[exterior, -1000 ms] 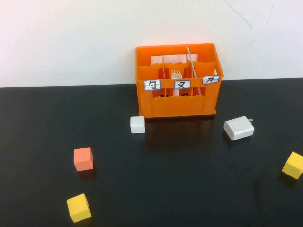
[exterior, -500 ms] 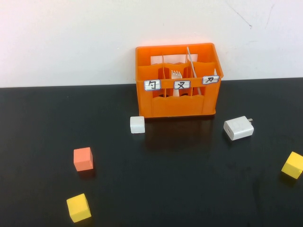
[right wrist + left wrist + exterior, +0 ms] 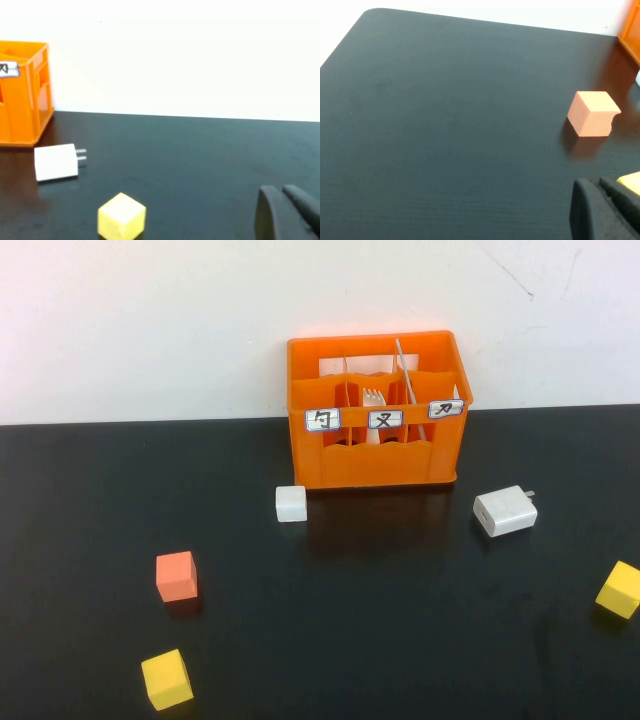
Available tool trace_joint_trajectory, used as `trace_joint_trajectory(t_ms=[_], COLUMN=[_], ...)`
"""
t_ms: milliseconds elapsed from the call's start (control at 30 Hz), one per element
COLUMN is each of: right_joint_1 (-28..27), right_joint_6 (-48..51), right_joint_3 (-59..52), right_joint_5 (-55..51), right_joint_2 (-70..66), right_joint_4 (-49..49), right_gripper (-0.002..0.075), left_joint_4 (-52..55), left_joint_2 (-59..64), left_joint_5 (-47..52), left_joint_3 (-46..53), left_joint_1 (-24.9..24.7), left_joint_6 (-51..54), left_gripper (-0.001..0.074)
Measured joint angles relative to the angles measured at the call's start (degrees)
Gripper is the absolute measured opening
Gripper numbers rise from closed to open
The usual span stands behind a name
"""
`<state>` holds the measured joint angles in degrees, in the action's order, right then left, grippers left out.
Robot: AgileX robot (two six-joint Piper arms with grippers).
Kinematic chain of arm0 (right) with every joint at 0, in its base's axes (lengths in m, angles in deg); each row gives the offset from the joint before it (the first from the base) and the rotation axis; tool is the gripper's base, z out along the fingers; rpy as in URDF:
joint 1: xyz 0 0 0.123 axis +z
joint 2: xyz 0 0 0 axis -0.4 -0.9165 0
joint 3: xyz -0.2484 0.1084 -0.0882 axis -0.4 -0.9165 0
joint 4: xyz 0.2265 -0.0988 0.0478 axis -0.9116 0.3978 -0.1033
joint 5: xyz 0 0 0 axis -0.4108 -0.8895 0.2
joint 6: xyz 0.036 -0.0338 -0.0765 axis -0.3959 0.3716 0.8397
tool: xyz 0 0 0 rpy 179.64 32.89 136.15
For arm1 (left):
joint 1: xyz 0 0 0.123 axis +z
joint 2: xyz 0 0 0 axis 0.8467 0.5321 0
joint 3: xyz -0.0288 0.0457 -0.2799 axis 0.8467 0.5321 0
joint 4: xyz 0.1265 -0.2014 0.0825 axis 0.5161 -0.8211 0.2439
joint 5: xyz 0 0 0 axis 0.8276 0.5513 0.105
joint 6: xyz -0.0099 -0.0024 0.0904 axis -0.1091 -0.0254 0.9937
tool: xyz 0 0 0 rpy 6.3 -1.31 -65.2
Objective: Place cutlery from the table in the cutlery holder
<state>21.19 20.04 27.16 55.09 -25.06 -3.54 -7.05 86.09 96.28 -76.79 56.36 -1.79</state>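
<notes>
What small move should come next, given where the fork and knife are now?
Probably none beyond keeping both arms parked: the fork stands in the middle compartment of the cutlery holder and the knife in the right one. Only cubes and a charger lie on the table. The left end effector and right end effector are raised above the table, away from the holder.

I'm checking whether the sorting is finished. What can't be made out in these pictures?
- High view: both arms are out of frame.
- Left gripper, left wrist view: cut off by the picture's edge; open or shut unclear.
- Right gripper, right wrist view: likewise.
- Fork and knife, high view: lower parts hidden by the cutlery holder wall.
</notes>
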Motion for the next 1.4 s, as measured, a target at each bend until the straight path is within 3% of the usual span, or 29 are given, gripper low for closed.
trace_joint_trajectory(t_ms=[367,1400], right_joint_1=[0.00,-0.89], right_joint_6=[16.78,9.58], right_joint_3=[-0.22,-3.25], right_joint_5=[-3.97,-10.71], right_joint_2=[0.00,0.00], right_joint_4=[-9.46,-8.06], right_gripper=[-0.0002,-0.0002], left_joint_4=[0.00,0.00], left_joint_2=[0.00,0.00], left_joint_5=[0.00,0.10], left_joint_3=[0.00,0.00], left_joint_1=[-0.04,-0.04], left_joint_6=[0.00,0.14], left_gripper=[-0.0001,-0.0001])
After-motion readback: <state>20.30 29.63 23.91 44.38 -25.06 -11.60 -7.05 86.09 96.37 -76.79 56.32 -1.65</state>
